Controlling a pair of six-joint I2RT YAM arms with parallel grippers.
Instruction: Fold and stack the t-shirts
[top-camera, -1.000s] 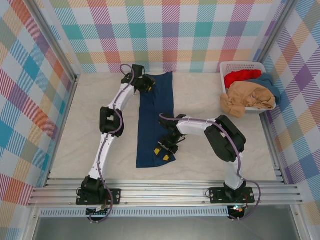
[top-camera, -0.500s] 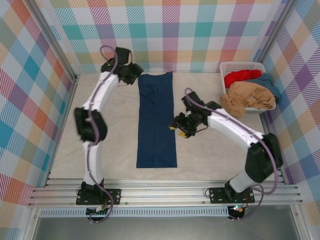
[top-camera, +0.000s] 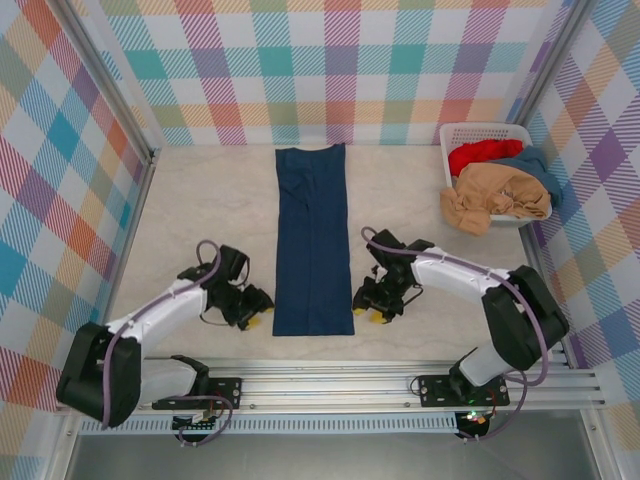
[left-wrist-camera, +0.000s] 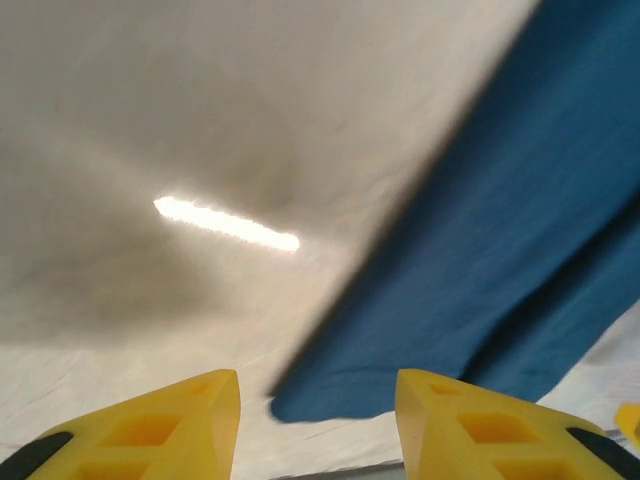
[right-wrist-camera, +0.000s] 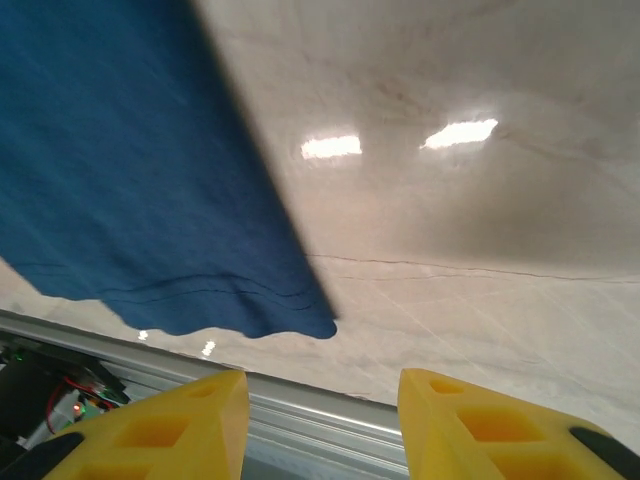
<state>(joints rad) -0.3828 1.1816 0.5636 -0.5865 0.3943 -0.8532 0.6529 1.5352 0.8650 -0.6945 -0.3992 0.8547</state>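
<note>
Wrist views: left gripper (left-wrist-camera: 318, 420) and right gripper (right-wrist-camera: 322, 425) gape empty at near corners of the navy tee (top-camera: 312, 240); overhead, basket (top-camera: 480, 127) far right.

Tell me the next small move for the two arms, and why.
Probably close in on the near corners of the navy t-shirt and pinch them. It lies flat as a long narrow strip; the left gripper and right gripper sit open, empty, one beside each near corner, so folding the near end toward the far end looks next.
</note>
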